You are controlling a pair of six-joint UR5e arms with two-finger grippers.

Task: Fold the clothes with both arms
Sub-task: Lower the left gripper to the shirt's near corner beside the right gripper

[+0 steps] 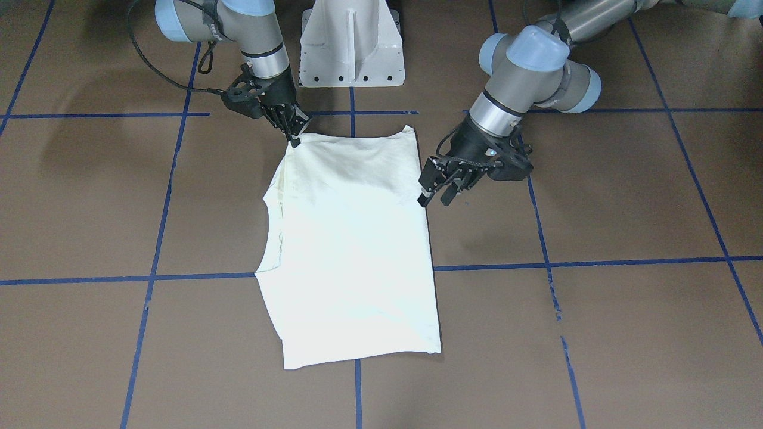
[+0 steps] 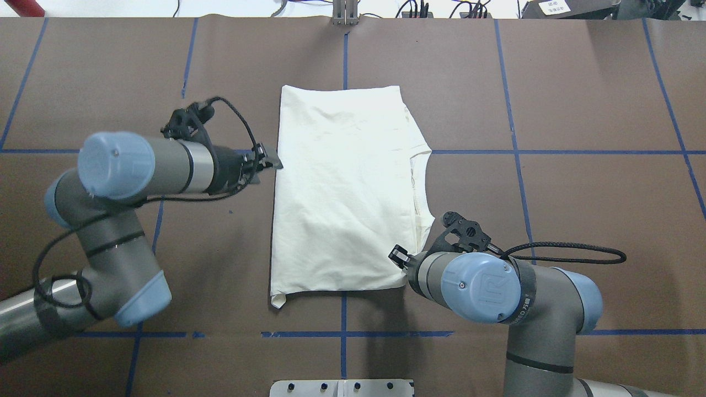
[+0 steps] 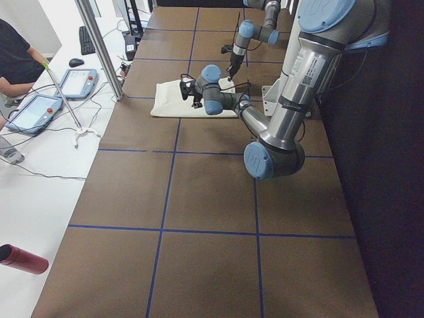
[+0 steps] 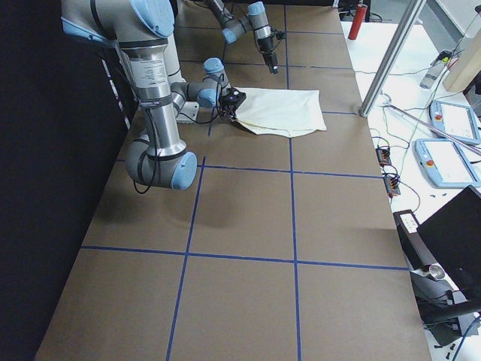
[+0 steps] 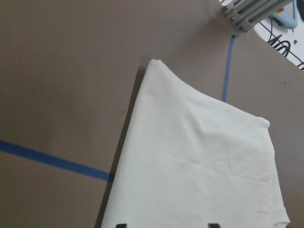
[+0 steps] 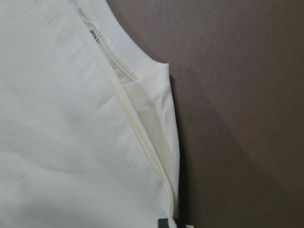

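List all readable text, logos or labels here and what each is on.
"UR": logo on the blue joint cap of the right arm.
Black band beside that cap: lettering too blurred to read.
Sticker on the left arm: too small.
Label on the right arm, right side view: too small.
Collar tag: unreadable.
T-shirt: no print showing.

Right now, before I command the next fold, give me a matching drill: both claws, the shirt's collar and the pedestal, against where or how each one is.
Things:
1. left claw
2. right claw
3. collar
4. pedestal

Places or states:
A. white, between the two arm bases
B. open, at the T-shirt edge on the robot's left
C. on the T-shirt edge facing the robot's right
D. closed on a T-shirt corner near the robot's base

Pairs: 1-B, 2-D, 3-C, 4-A
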